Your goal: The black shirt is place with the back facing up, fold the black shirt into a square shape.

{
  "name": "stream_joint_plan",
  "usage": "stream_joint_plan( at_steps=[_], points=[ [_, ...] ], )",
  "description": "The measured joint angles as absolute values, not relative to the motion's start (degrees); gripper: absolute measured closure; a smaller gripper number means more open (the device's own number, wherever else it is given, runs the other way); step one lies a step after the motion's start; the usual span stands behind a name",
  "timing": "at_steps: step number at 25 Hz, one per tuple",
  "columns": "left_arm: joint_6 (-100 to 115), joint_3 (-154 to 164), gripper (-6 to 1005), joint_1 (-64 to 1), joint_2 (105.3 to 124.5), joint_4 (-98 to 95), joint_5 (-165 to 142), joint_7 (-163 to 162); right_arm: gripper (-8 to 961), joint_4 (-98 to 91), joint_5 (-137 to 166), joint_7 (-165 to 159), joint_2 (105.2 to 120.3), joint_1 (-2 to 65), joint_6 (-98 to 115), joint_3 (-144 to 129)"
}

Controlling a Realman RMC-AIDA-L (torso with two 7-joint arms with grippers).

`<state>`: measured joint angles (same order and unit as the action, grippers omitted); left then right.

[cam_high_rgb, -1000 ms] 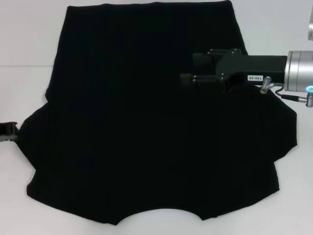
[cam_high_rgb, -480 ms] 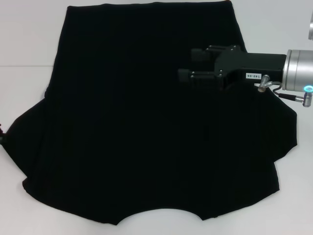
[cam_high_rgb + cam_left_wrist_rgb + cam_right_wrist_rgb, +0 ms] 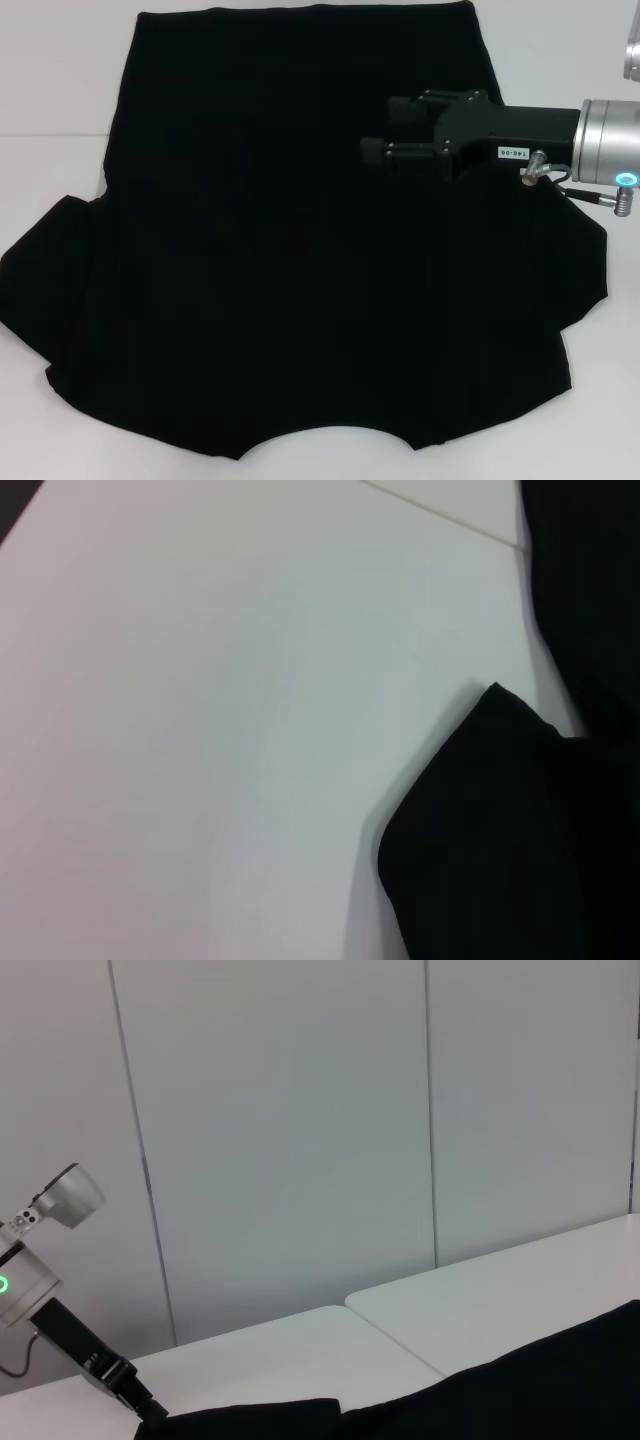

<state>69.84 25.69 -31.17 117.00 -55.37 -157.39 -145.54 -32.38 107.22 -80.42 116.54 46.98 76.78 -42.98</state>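
One matte black shirt (image 3: 300,250) spread flat, right tool (image 3: 375,155) over it, grip unclear.

Black shirt (image 3: 290,260): plain matte black throughout, no print or pattern. Table (image 3: 50,80): plain white. Right gripper (image 3: 372,155), at the upper right of the shirt: black body with a small white label; silver wrist section with a cyan-lit ring. Wall panels (image 3: 280,1140): pale grey-white with thin dark vertical seams.
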Motion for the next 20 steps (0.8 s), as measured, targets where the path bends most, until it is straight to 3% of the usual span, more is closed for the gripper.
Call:
stream_joint_plan(
  at_steps=[20],
  points=[
    [69.7, 22.4, 998, -30.5, 116.56, -56.1, -157.2, -145.3, 163, -32.7, 106.5, -80.4, 116.53, 46.8, 76.7, -43.0]
  ],
)
